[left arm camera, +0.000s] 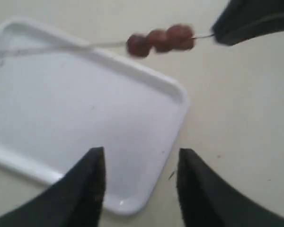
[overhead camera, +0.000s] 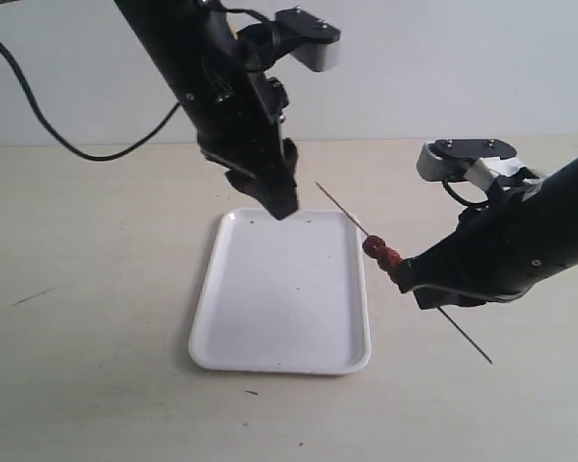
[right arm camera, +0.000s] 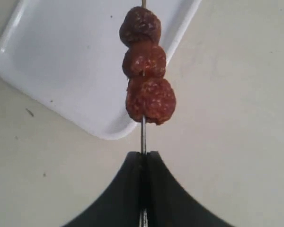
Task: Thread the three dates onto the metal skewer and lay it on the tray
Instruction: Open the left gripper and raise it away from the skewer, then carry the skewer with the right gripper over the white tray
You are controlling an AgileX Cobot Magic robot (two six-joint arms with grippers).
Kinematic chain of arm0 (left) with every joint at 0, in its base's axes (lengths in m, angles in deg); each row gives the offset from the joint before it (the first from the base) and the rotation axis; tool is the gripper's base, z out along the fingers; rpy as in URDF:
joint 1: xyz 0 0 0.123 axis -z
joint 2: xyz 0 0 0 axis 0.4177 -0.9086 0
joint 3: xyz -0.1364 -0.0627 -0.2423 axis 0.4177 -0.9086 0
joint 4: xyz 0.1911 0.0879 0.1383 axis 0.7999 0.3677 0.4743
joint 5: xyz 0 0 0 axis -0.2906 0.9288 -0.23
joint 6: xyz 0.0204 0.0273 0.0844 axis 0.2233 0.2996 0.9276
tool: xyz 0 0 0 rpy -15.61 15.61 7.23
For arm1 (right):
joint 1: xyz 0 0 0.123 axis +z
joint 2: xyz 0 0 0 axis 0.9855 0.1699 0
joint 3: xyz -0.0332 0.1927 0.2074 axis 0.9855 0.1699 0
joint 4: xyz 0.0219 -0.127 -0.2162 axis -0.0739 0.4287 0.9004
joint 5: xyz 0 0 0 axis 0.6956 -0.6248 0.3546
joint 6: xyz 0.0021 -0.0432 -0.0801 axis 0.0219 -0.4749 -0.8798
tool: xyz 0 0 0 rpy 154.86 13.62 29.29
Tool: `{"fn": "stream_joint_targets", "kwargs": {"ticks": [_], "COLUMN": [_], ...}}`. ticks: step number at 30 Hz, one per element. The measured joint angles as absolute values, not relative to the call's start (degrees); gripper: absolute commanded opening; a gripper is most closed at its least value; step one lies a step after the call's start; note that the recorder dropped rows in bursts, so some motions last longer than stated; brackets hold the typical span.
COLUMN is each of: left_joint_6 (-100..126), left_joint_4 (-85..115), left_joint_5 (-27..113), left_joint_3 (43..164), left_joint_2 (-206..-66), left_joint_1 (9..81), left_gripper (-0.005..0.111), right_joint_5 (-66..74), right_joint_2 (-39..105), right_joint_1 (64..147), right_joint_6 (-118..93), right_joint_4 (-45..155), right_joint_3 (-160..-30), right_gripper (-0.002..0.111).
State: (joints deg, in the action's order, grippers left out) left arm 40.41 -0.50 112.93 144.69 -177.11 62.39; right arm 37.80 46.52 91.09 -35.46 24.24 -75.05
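The three dates (right arm camera: 144, 66) sit on the metal skewer (overhead camera: 342, 207) in one tight row, each touching the next. They are dark red-brown and wrinkled, with small paler spots on the skin. The row hangs in the air just beside one long rim of the tray (overhead camera: 279, 289), and the outermost date is closest to that rim. The skewer is thin, grey and tilted. One end rises over the tray's far corner, and the other end points away from the tray. The right gripper (right arm camera: 143, 158) is clenched on the rod just behind the dates. The left gripper (left arm camera: 141, 158) is above the tray with its fingers spread, grasping nothing.
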Motion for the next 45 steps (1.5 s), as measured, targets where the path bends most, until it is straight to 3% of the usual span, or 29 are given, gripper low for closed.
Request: {"fn": "stream_joint_targets", "kwargs": {"ticks": [1, 6, 13, 21, 27, 45], "left_joint_6": [37.4, 29.1, 27.6, 29.8, 29.3, 29.1], "left_joint_4": [2.3, 7.9, -2.6, -6.8, -10.6, -12.5], "left_joint_5": [112.9, 112.9, 111.1, 88.1, 74.1, 72.0], "left_joint_3": [144.0, 136.9, 121.0, 102.4, 91.0, 88.3], "left_joint_2": [-176.8, -174.2, -164.4, -142.3, -126.8, -123.1], "left_joint_1": [62.4, 60.3, 52.3, 43.7, 43.1, 43.1], "left_gripper": [-0.001, 0.001, 0.001, 0.001, 0.001, 0.001], "right_joint_5": [36.4, 28.4, 14.4, 8.1, 5.3, 4.8], "right_joint_2": [47.2, 49.0, 52.2, 61.9, 70.4, 73.8], "right_joint_1": [91.3, 96.4, 104.1, 110.3, 114.4, 114.6], "right_joint_6": [-34.7, -29.0, -13.6, -2.2, 6.7, 3.2], "right_joint_4": [23.8, 22.4, 21.8, 21.5, 20.7, 17.8], "right_joint_3": [-75.0, -75.0, -75.0, -79.1, -85.6, -85.8], "right_gripper": [0.000, 0.000, 0.000, 0.000, 0.000, 0.000]}}
